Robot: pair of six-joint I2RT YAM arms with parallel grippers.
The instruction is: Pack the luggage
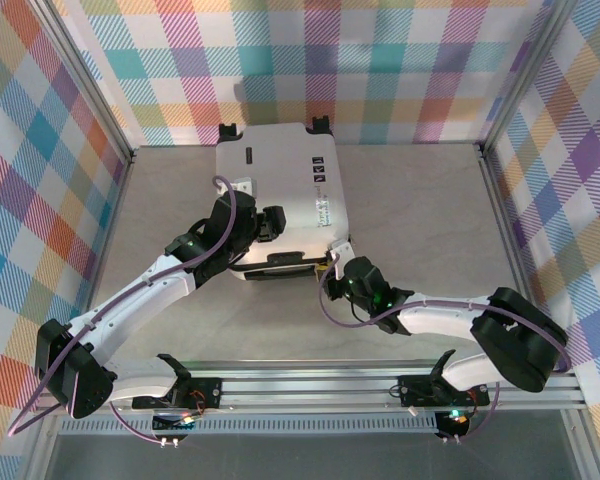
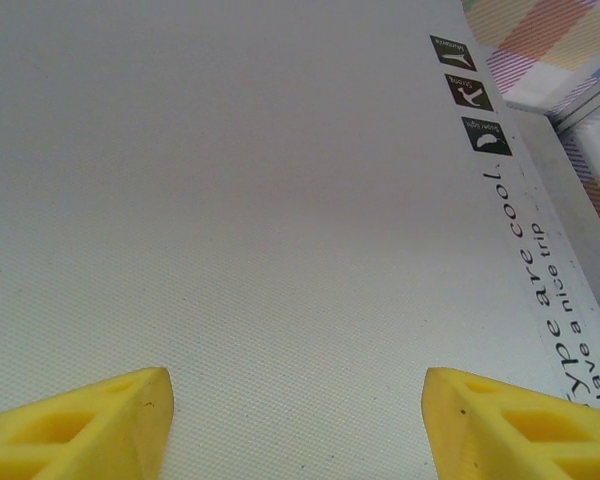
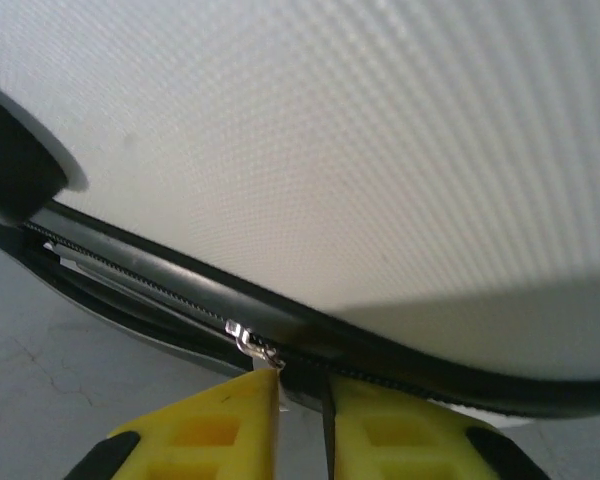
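Right gripper (image 3: 302,388) nearly closed at the zipper pull (image 3: 252,343); grip unclear.
Luggage (image 1: 280,185) lid down; zipping apparently unfinished.

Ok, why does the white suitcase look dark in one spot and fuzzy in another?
Right wrist view: a grey shadow crosses the luggage low on the right, above the zipper; the black handle at the left edge is blurred. Left wrist view: shell darker toward the top, sharp print. Top view: soft, even light on the table.
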